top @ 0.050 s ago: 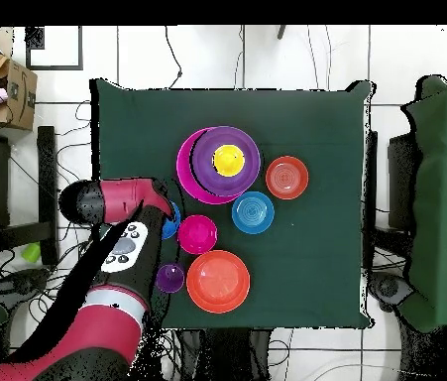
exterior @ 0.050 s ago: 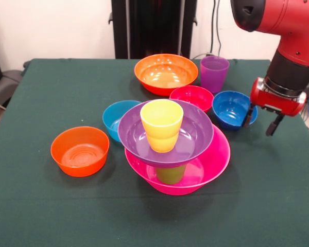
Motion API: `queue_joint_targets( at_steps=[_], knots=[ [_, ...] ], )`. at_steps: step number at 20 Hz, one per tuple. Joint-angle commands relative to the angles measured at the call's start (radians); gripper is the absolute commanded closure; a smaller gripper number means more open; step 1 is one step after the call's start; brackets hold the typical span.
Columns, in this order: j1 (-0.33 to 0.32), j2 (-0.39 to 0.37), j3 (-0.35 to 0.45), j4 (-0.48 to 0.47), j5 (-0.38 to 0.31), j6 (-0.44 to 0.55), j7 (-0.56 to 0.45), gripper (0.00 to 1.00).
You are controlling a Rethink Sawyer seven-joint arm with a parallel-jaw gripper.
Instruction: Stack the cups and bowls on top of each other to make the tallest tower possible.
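A: Where does the tower [exterior @ 0.050 s ago: 171, 149] stand now?

B: It stands well apart from the pincer [exterior @ 0.050 s ago: 261, 121], toward the table's middle. The big pink bowl [exterior @ 0.050 s ago: 211, 164] is the base, a green cup [exterior @ 0.050 s ago: 171, 174] stands in it, the purple bowl [exterior @ 0.050 s ago: 195, 135] rests on that cup, and the yellow cup [exterior @ 0.050 s ago: 161, 125] sits on top.

A: And the pincer?

B: It is empty, with its two fingers fully apart. It hangs just beside the dark blue bowl [exterior @ 0.050 s ago: 230, 109], over the rim.

A: How to do this step well?

B: I think it should close on that rim firmly and lift straight up, because the red bowl [exterior @ 0.050 s ago: 193, 96] and the purple cup [exterior @ 0.050 s ago: 214, 73] are near.

A: Is there free room?

B: Yes, bare green cloth [exterior @ 0.050 s ago: 278, 206] lies on the pincer's outer side, up to the table edge. The light blue bowl [exterior @ 0.050 s ago: 113, 117] and the small orange bowl [exterior @ 0.050 s ago: 80, 151] lie beyond the tower, and the big orange bowl [exterior @ 0.050 s ago: 166, 73] is beyond the red one.
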Motion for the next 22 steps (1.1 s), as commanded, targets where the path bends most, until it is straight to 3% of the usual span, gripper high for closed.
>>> queue_joint_targets(
  at_steps=[1, 17, 22],
  knots=[
    [0.007, -0.021, 0.062, 0.065, 0.034, 0.010, 0.190, 0.00],
    [-0.023, -0.094, 0.068, 0.176, 0.017, -0.016, 0.140, 0.00],
    [-0.027, -0.101, 0.072, 0.166, 0.020, -0.003, 0.137, 0.00]
  ],
)
